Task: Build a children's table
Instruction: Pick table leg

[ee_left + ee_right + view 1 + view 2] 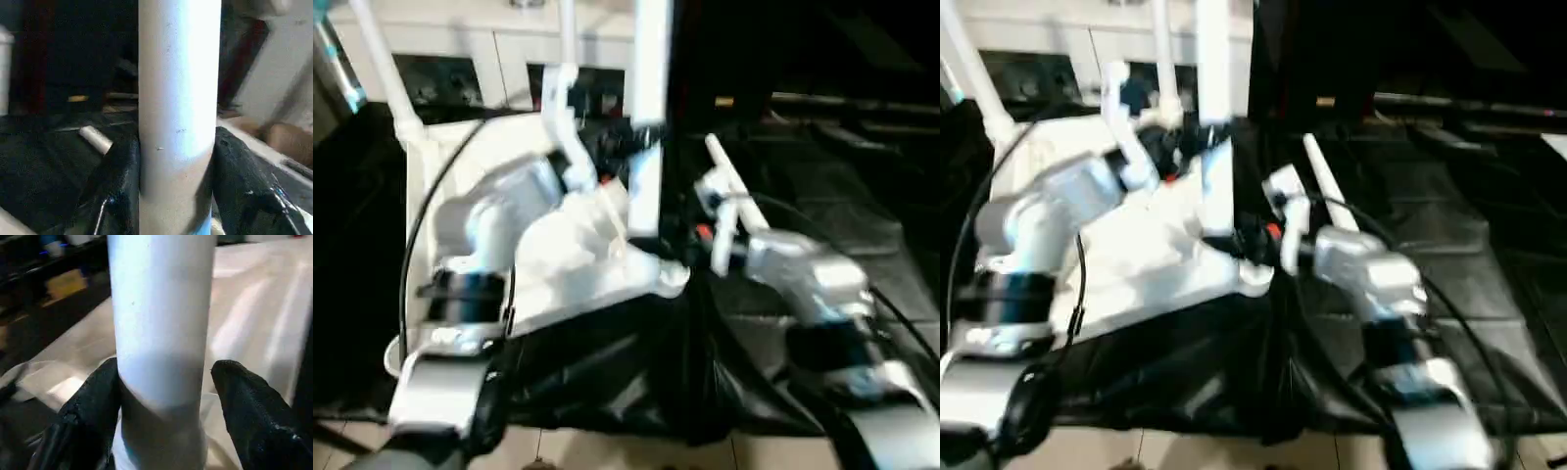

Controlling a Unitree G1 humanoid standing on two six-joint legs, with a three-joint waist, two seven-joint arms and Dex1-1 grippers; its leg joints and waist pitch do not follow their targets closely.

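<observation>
Silver forearms fill the foreground of the head views, both reaching toward the small all-white plastic children's table top (pixel 480 186), which lies upside down on a black sheet (pixel 636 382) w/ upright round white legs at its corner sockets. Left gripper (pixel 177 161): black fingers (pixel 117 181) clamped on one upright white tapering leg (pixel 178 98), touching both sides. Right gripper (pixel 168 396): one finger (pixel 93 411) touches the same kind of white leg (pixel 161 308), the other sits slightly off it; jaws apart around the leg, not squeezed. Another loose white leg (pixel 1327 191) lies on the black sheet beside the right arm. Pale tile floor (pixel 607 450) shows at the near edge. White cabinet w/ glass-fronted compartments (pixel 440 69) stands behind; contents too blurred to tell.
</observation>
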